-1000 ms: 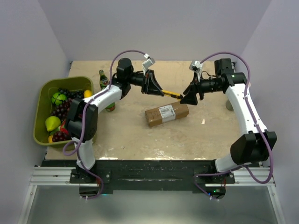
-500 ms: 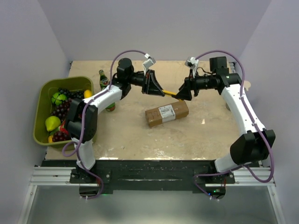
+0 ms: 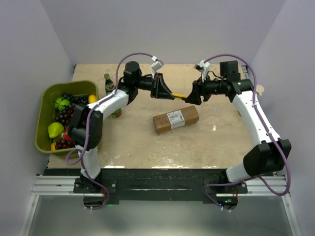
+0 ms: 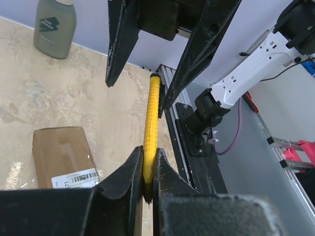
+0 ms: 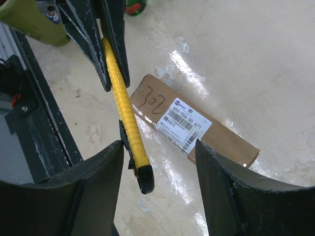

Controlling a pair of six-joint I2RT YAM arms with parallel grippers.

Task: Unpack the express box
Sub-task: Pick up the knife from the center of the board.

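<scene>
Top external: the box (image 3: 175, 119) lies flat near the middle of the table (image 3: 138, 142), slanted, white label (image 3: 175, 117) up; nothing touches it; both arms reach in beyond it, grippers facing each other
Left gripper (image 4: 149, 153): clenched on one end of a yellow knife (image 4: 150, 110); the knife sticks out toward the right arm
Right gripper (image 5: 157, 147): fingers spread, one on each side of the knife's free end; a gap shows on both sides, narrower on one; no grasp
Knife: in the air just behind the box, apart from it
Left side: green bin (image 3: 74, 83) of fruit; a green bottle (image 3: 109, 86) near it, by the left arm
Right wrist: handwriting on the box's bare cardboard beside the label
</scene>
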